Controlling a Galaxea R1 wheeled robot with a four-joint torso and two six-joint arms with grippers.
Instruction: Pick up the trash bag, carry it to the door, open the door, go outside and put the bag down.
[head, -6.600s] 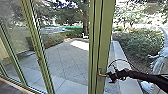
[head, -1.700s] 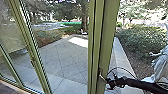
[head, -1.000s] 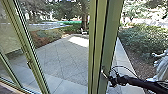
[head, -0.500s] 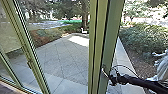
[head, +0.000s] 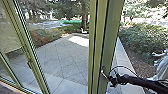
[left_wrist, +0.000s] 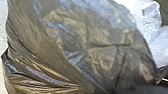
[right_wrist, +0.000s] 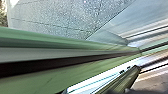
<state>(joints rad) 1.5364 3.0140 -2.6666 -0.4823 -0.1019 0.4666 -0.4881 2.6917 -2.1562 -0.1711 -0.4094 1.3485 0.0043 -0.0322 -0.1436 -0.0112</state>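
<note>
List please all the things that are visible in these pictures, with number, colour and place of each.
trash bag: one, dark, in left wrist view
door: one, green frame, middle of head view
door handle: one, silvery, on the door
paved yard: one, grey, outside
bushes: uncounted, green, right of the door
tree trunk: one, brown, beyond the yard
right arm: one, black, lower right
right hand: one, black, at the handle

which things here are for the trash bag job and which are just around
For the job:
- trash bag
- green-framed door
- door handle
- right gripper
- paved yard

Just around:
- bushes
- tree trunk
- small white object
</note>
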